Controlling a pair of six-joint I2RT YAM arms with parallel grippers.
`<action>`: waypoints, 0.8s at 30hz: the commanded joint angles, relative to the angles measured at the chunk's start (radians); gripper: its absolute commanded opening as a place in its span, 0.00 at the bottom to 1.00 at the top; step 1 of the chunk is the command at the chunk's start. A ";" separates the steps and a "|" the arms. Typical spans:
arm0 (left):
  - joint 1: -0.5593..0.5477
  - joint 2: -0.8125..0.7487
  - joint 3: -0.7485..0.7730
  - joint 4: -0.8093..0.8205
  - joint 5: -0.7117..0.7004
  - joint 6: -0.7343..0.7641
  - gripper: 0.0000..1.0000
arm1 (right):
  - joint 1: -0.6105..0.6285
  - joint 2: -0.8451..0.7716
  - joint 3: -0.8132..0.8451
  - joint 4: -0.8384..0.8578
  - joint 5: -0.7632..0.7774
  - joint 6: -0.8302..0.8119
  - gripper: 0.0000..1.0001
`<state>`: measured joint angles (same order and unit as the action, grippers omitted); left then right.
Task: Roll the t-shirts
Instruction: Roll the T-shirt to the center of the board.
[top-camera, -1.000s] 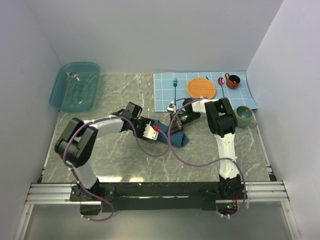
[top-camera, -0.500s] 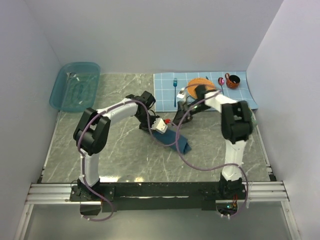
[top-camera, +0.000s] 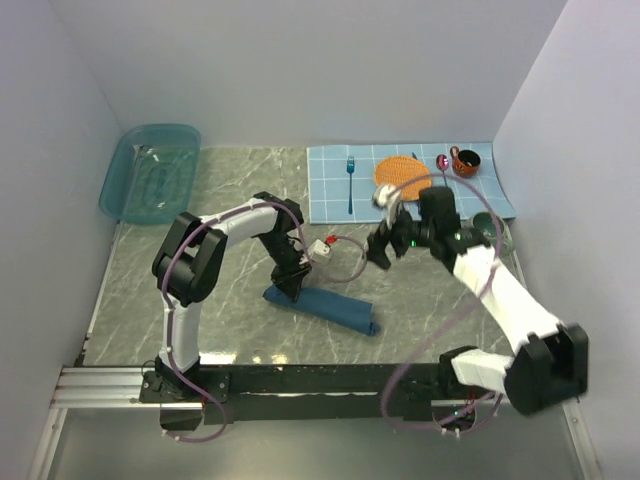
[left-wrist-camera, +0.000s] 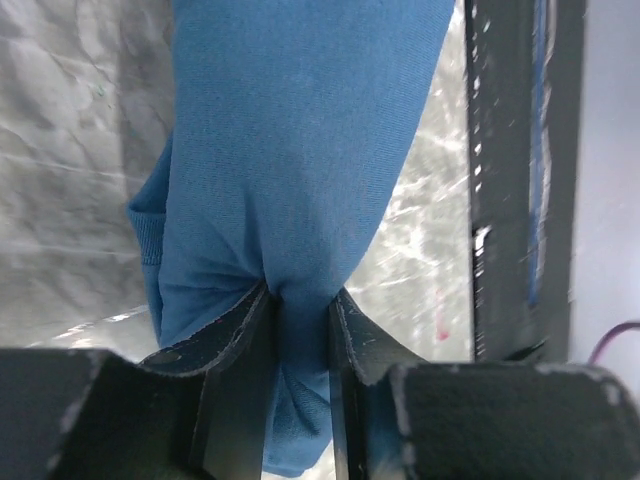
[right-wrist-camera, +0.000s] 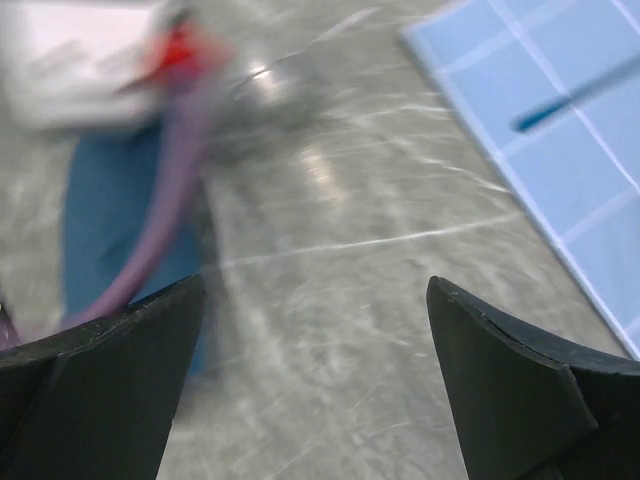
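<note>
Overhead view. The t-shirt (top-camera: 330, 308), gathered into a narrow dark blue band, lies on the marble table (top-camera: 230, 335) just toward 6 o'clock from its centre, with its long axis running from 10 o'clock to 4 o'clock. The left gripper (top-camera: 291, 285) stands at the 10 o'clock end. The left wrist view shows its fingers (left-wrist-camera: 240, 335) drawn close and pinching a fold of the cloth. The right gripper (top-camera: 383, 247) hangs at about 2 o'clock of the band, well apart from it, jaws spread wide and empty.

The cotton looks light, limp and unbreakable. It will probably sag, and its layers may slide apart, so a hold should bite through all layers at an end. The 4 o'clock end is free for this.
</note>
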<state>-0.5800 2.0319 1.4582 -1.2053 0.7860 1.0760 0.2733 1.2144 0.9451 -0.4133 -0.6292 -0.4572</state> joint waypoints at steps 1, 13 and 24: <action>0.005 -0.015 -0.053 0.030 0.052 -0.143 0.30 | 0.098 -0.170 -0.132 -0.105 0.020 -0.199 1.00; 0.009 0.013 -0.073 0.055 0.024 -0.188 0.32 | 0.188 -0.302 -0.186 -0.317 -0.089 -0.451 1.00; 0.028 0.062 -0.029 0.061 0.019 -0.241 0.35 | 0.356 0.036 -0.048 -0.271 -0.027 -0.449 1.00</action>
<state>-0.5571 2.0472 1.4239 -1.1526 0.8516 0.8555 0.5976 1.2106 0.8310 -0.7212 -0.6735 -0.8978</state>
